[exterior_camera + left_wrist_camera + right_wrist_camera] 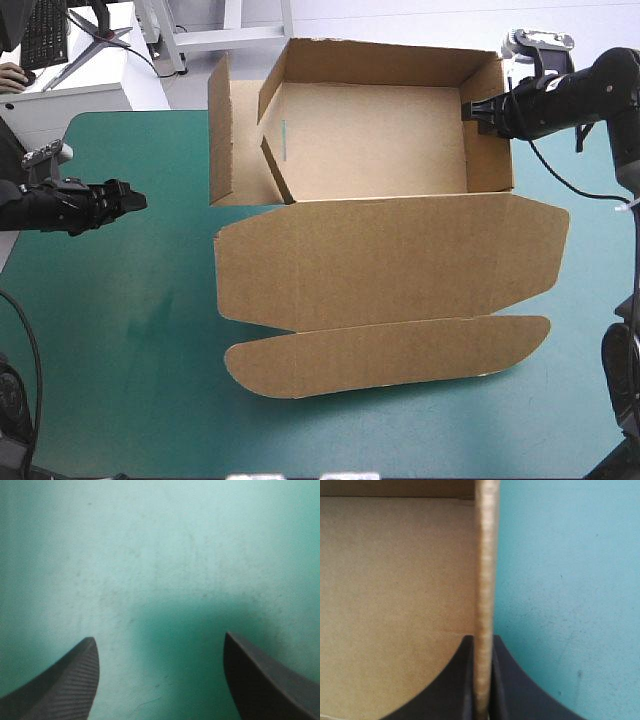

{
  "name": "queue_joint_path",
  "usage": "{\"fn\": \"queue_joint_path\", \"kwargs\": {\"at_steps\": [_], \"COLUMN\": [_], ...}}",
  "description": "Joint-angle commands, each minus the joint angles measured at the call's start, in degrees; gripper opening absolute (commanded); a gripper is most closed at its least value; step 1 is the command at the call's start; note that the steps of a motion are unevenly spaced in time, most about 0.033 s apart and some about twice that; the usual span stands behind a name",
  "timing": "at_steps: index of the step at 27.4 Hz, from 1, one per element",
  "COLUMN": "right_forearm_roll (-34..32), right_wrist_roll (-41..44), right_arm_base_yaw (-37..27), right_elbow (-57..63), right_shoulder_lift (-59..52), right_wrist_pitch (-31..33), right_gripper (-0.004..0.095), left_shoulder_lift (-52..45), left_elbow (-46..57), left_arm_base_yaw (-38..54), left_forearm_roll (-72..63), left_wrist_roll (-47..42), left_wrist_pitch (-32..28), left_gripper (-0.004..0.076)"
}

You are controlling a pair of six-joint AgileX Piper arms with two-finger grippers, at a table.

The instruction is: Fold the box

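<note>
**Right gripper [478, 110] clamped on the box [380, 140] wall, left gripper [135, 200] open and empty**

The brown cardboard box, a cut sheet of board, is held up as an open tray over the far edge of the table with the teal-green cover [120, 330], right of the middle. Its broad flat lid [390, 260] is spread out over the cover toward the near edge. The lid's rounded tuck flap [390, 355] lies flat beyond it, nearest the near edge.

The tray's far wall and right wall [490, 130] stand upright. On the left side an outer flap [220, 130] stands out from the tray, and an inner flap [275, 150] leans slantwise into it.

The right gripper's two black fin-shaped fingers are all but closed on the top of the right wall. One finger is inside the tray and one outside. In the right wrist view the wall's edge [486, 555] runs straight up between the fingers [465, 680], with the tray floor on one side and the cover [570, 580] on the other.

The left gripper hangs near the table's left edge, well apart from the box. Its fingers [65, 685] stand wide apart with only bare cover [160, 555] between them, holding nothing.
</note>
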Motion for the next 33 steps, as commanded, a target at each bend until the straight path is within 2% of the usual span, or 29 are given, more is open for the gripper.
{"fn": "queue_joint_path", "kwargs": {"at_steps": [1, 5, 9, 14, 20, 25, 33], "right_forearm_roll": [5.25, 5.77, 9.13, 9.64, 4.02, 3.85, 3.68], "right_wrist_roll": [0.29, 0.29, 0.10, -0.59, 1.04, 1.26, 2.56], "right_arm_base_yaw": [-0.49, -0.49, -0.39, 2.15, 6.53, 8.64, 10.61], "right_elbow": [-1.49, -1.49, -1.49, -1.49, -1.49, -1.49, -1.59], "right_shoulder_lift": [-3.29, -3.01, -2.11, -0.45, 2.62, 5.25, 8.90], "right_wrist_pitch": [0.59, 0.59, 0.59, 0.47, 0.36, -0.34, -3.05], "right_gripper": [-0.0018, -0.0018, -0.0018, -0.0018, -0.0018, -0.0018, -0.0012], "left_shoulder_lift": [-2.20, -2.20, -2.20, -2.20, -2.31, -2.67, -5.91], "left_elbow": [-1.72, -1.72, -1.72, -1.72, -1.72, -1.72, -1.72], "left_arm_base_yaw": [0.01, 0.01, -1.17, -4.24, -5.34, -5.42, -5.55], "left_forearm_roll": [-11.71, -20.99, -27.35, -27.75, -29.43, -29.48, -29.24], "left_wrist_roll": [0.20, 4.09, 6.60, 7.60, 7.92, 8.06, 8.06], "left_wrist_pitch": [0.46, 4.49, 7.97, 8.99, 11.65, 14.84, 14.84], "left_gripper": [0.0517, 0.0506, 0.0507, 0.0507, 0.0507, 0.0507, 0.0506]}}
